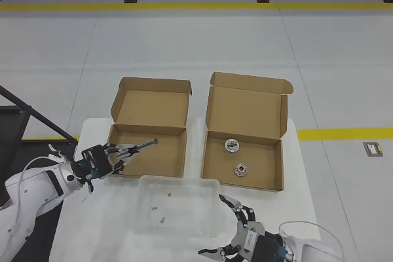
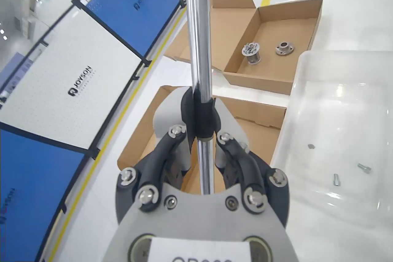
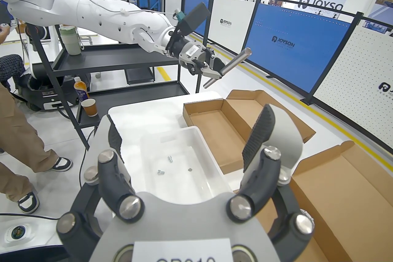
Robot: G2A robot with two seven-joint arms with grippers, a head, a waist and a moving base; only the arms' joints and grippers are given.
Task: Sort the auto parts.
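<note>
Can't name the little metal bits (image 1: 162, 220) in the clear tray (image 1: 183, 179), way too small from the top and hardly better from either wrist. Losing a stretch of the steel rod (image 2: 198, 14) inside the left gripper (image 2: 199, 109) and its black pads (image 2: 187, 109), plus the tail end slipping behind the metal plate (image 2: 199, 223). Can't see much of the left cardboard box (image 2: 141, 137) in the left wrist view either, blocked by that same gripper. Getting only part of the right gripper (image 1: 227, 229) from the top, chopped by the bottom edge. Same with the right cardboard box (image 3: 344, 183) in the right wrist view: sliced by the frame edge, partly covered by a finger (image 3: 261, 137). Also missing the tray's near side in the left wrist view, cut at the edge.
</note>
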